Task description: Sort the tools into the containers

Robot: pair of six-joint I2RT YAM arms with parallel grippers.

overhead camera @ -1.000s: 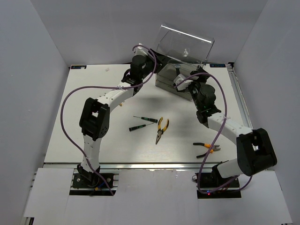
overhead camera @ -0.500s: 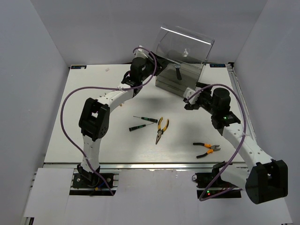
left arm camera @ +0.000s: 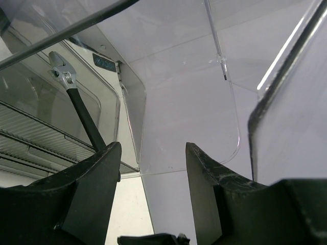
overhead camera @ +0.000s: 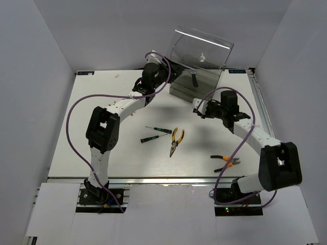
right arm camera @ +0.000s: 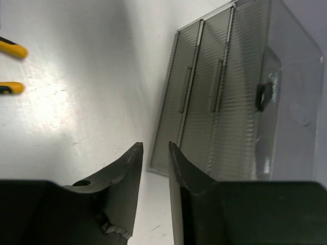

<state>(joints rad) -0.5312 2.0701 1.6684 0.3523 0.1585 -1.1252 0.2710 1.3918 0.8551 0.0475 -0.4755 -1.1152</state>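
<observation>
Table (overhead camera: 102, 148): white and flat, carries everything listed. Cabinet (overhead camera: 196, 86): smoky-grey transparent drawers stacked at the far edge, clear lid (overhead camera: 202, 48) tilted up; two ribbed drawer fronts pushed in, seen from the right wrist. Left hand (left arm camera: 150, 158): at the cabinet's left corner, fingers wide apart with the lid's clear edge between them; contact cannot be told. Right hand (overhead camera: 197, 106): just in front of the cabinet, fingers nearly together on nothing, pointing leftward across the table. Adjustable wrench (overhead camera: 193, 77): silver head, black handle, lying in the top compartment under the lid. Pliers (overhead camera: 177, 140): yellow-orange handles towards the cabinet, nose towards the near edge, long axis near-to-far, lying nearward and left of the right hand; judged its closest loose tool. Cutters (overhead camera: 225, 162): orange-black, lying crosswise near the right arm's base. Two screwdrivers (overhead camera: 158, 129) (overhead camera: 149, 138): thin, black-green, roughly crosswise, left of the pliers and closer to the left arm. Writing: a dark display on the table beyond the cabinet is too blurred to read; no brand can be made out.
</observation>
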